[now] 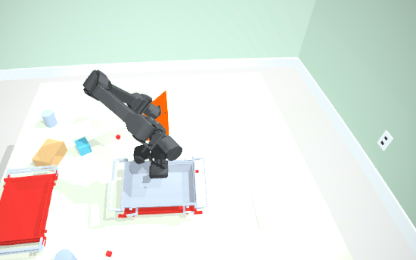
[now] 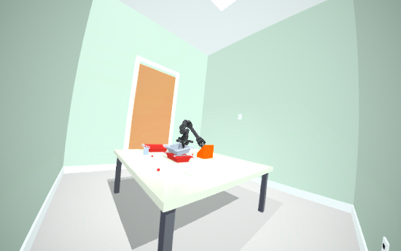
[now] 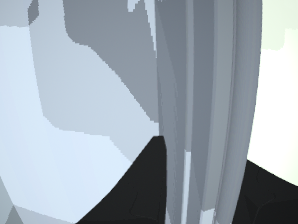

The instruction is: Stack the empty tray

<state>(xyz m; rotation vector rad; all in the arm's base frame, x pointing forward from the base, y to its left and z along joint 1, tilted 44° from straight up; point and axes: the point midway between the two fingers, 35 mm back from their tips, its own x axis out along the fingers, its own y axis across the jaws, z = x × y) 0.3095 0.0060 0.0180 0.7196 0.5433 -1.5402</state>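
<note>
The grey-blue empty tray is over the middle red tray, open side up, its own wire bars out past its left and right ends. My gripper is shut on its far long wall; in the top view the arm's hand covers the fingers. Red shows only along the near side. Two short pieces of pale wire, at left and right, show there between the trays. The red tray's load and the rest of its bars are hidden. I cannot tell whether the upper tray touches the bars.
Another red tray stands at left with its bars out. Behind it are a tan block, a blue cube and a pale cylinder. An orange wedge stands behind the arm. Small red blocks lie about.
</note>
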